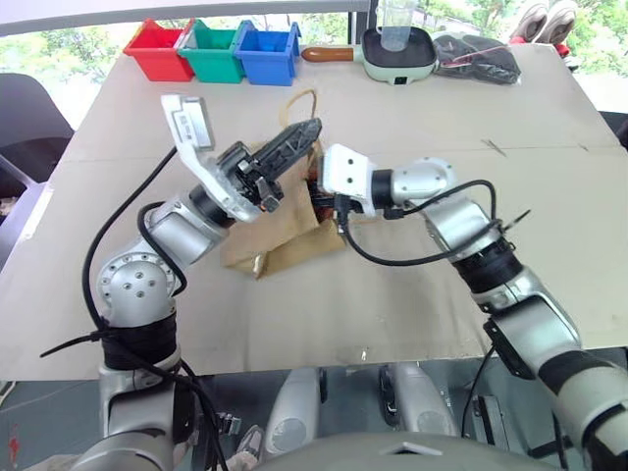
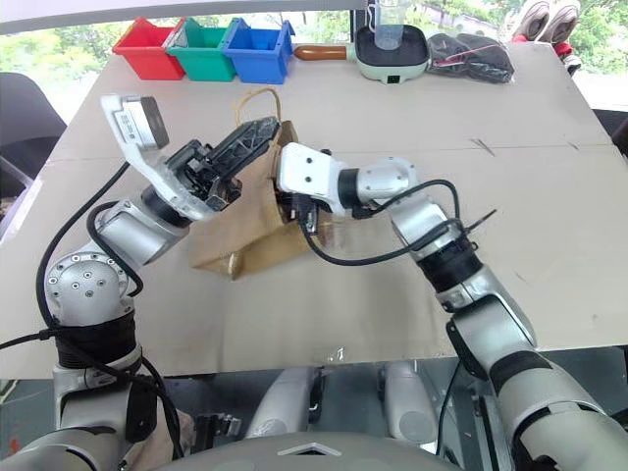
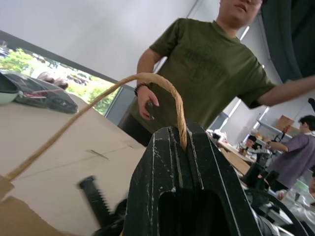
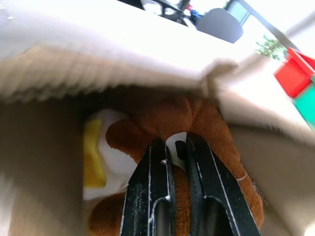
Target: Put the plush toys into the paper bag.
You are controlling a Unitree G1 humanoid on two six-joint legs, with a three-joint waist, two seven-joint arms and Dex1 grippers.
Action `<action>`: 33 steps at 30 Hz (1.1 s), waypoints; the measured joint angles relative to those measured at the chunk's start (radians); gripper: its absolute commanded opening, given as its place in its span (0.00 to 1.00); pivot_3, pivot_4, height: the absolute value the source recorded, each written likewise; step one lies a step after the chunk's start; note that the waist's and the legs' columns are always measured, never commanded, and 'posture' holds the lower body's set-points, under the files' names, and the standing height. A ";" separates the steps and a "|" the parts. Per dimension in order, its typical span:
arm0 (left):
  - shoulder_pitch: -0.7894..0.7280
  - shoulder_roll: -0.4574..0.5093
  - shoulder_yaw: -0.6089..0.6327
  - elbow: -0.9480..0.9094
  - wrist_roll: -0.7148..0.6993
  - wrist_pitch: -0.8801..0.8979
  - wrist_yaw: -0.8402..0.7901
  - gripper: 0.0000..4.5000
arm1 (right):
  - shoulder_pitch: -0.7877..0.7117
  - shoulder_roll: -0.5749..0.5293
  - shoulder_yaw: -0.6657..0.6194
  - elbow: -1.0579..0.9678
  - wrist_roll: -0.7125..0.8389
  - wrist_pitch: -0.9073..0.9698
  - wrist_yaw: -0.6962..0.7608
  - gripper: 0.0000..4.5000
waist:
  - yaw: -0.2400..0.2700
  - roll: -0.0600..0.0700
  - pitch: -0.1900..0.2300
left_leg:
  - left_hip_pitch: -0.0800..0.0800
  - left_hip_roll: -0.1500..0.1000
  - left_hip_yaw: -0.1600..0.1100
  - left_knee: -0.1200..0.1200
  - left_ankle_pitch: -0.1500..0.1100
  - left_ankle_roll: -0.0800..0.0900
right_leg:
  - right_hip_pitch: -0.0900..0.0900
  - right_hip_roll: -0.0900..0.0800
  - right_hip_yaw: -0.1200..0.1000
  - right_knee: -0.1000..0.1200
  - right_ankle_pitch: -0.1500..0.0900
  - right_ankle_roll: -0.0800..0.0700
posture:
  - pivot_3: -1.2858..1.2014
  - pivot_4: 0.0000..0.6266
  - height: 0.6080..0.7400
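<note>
Both toys are seen inside the paper bag (image 1: 285, 221): the brown toy (image 4: 216, 142) is pinched by the right gripper (image 4: 176, 150), the white chicken (image 4: 106, 162) half hidden behind. One cord handle (image 3: 179, 115) is clamped by the left gripper (image 3: 183, 142).

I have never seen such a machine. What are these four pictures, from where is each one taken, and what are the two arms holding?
This is a humanoid robot with two arms, each ending in a gripper of two black fingers. Two pictures come from cameras in its head, looking down over a beige table; the other two come from a camera on each wrist.

The left gripper is shut on a tan twisted cord handle of the plain brown paper bag, lifting its mouth. The right gripper is shut on the brown rounded plush toy, at the bag's mouth. A white and yellow plush toy lies beside it.

At the far edge stand red, green and blue plastic bins. A person in a green shirt stands beyond.
</note>
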 measured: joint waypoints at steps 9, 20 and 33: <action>0.042 0.010 0.005 -0.056 0.045 -0.019 0.027 0.00 | -0.006 0.044 -0.033 0.115 0.030 -0.019 0.056 0.01 | 0.002 0.000 0.000 | 0.000 0.000 -0.001 0.000 0.000 0.001 | 0.000 0.000 0.000 0.000 0.000 0.000 | 0.52 0.24 1.00; 0.053 -0.067 -0.024 -0.058 0.294 -0.149 0.044 0.00 | 0.127 0.063 -0.007 -0.025 0.058 0.019 0.094 0.01 | 0.001 0.000 0.000 | 0.001 0.000 -0.001 0.000 -0.001 0.002 | 0.000 0.000 0.001 0.000 0.000 0.000 | 0.52 0.24 1.00; 0.117 -0.057 0.001 -0.083 0.292 -0.149 0.008 0.00 | 0.186 -0.021 -0.017 -0.059 0.054 0.055 0.098 0.75 | 0.004 0.000 0.000 | 0.000 0.000 -0.001 0.000 -0.001 0.002 | 0.000 0.000 0.000 0.000 0.000 0.000 | 0.52 0.24 1.00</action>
